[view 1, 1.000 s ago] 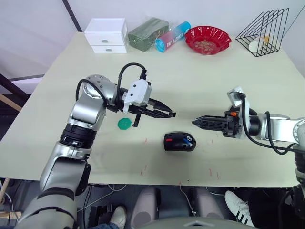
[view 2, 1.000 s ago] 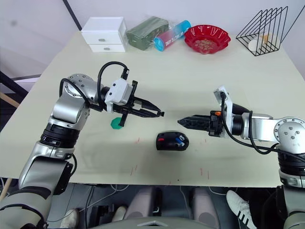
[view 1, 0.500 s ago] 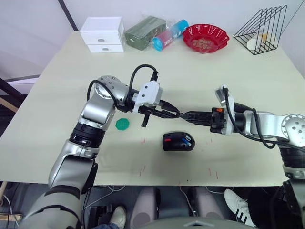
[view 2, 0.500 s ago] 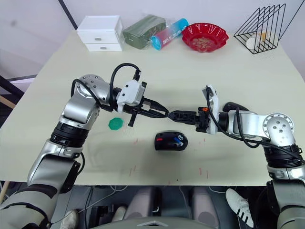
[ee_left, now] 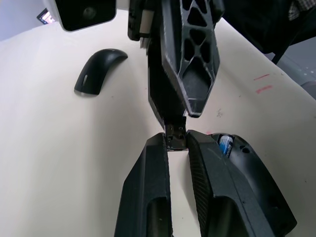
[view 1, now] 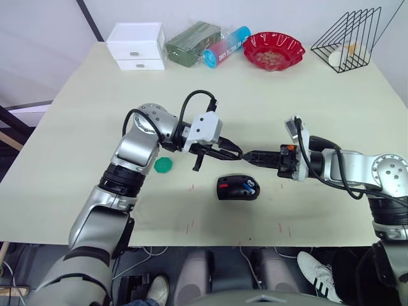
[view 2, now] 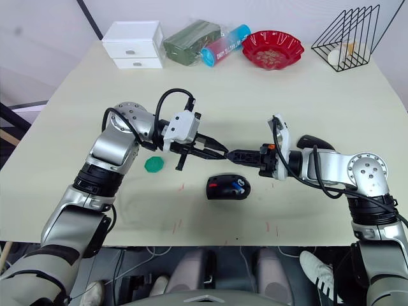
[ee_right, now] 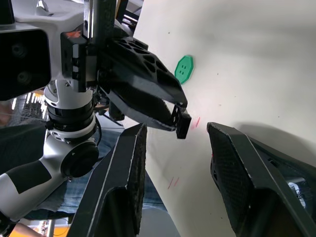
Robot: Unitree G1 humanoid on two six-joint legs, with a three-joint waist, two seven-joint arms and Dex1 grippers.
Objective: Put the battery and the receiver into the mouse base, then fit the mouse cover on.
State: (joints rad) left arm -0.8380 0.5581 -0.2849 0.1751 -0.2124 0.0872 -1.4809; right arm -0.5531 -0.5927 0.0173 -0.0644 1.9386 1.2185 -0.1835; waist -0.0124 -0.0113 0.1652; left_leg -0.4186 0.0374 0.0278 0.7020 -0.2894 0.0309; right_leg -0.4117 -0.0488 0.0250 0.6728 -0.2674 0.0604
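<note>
Between the two sets of fingertips, above the table (view 1: pixel 76 115), the left gripper (view 1: pixel 237 153) and the right gripper (view 1: pixel 250 154) have come together since a second ago, when they hung well apart. That reads as a handover. The mouse base (view 1: pixel 238 189) lies just below the meeting point, the blue battery (view 1: pixel 249 187) already seated in it. From the left wrist, the receiver (ee_left: pixel 175 137) sits pinched at the tips of the left jaws, with the right fingers (ee_left: pixel 190 59) reaching onto it; the mouse cover (ee_left: pixel 98 69) lies well beyond. From the right wrist, the right jaws stand parted on either side of the receiver, not yet closed, with a green disc (ee_right: pixel 183 68) beyond. I can read no brand or lettering anywhere.
</note>
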